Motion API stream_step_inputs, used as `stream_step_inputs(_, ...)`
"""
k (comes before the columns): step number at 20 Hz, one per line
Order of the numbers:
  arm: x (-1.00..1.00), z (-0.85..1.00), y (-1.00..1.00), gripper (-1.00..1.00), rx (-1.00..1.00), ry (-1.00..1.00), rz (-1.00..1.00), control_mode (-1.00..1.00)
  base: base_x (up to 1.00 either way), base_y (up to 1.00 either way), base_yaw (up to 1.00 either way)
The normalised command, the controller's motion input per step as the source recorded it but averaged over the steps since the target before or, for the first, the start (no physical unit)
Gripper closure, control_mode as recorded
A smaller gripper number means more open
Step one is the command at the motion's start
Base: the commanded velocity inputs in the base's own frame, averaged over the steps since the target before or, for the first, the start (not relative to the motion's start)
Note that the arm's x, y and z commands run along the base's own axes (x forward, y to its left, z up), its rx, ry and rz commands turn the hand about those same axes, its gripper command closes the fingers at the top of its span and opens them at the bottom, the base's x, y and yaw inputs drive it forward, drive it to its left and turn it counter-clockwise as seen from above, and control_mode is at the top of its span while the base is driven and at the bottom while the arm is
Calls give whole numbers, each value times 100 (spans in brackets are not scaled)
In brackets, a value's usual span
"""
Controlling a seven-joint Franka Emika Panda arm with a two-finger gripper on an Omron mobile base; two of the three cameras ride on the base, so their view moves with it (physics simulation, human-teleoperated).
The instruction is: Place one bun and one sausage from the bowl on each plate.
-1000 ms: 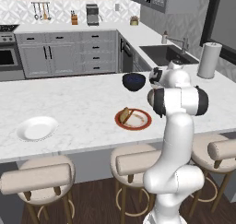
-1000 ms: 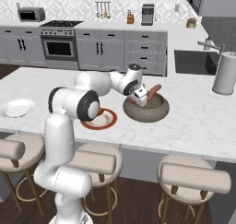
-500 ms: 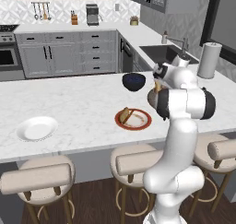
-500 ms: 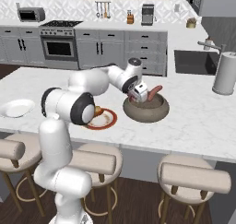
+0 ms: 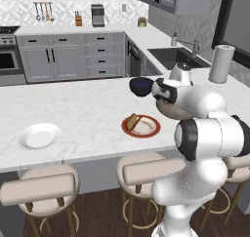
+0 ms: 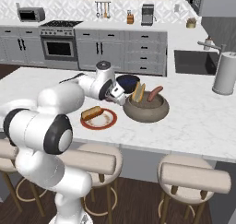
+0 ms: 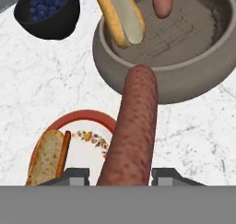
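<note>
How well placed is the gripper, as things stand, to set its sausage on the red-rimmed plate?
Probably well placed. The gripper holds the sausage beside the bowl, with the red-rimmed plate close by. The bun takes one side; the rest looks bare.

This is a home kitchen: grey cabinets [image 6: 115,48] line the far wall beneath a shelf, with an oven [image 6: 58,47], a microwave [image 6: 28,14] and a coffee machine [image 6: 147,14]. A sink [image 5: 178,58] with a tap sits at right, and padded bar stools [image 5: 149,170] stand along the near side of the marble island worktop [image 5: 83,119].
</note>
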Motion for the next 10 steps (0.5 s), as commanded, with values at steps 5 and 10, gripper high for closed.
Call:
stream_step_inputs(5, -38, -24, 88, 100, -3, 2, 5, -100, 0, 0, 0)
stream_step_inputs(10, 19, -57, 9, 100, 0, 8, 2, -100, 0, 0, 0)
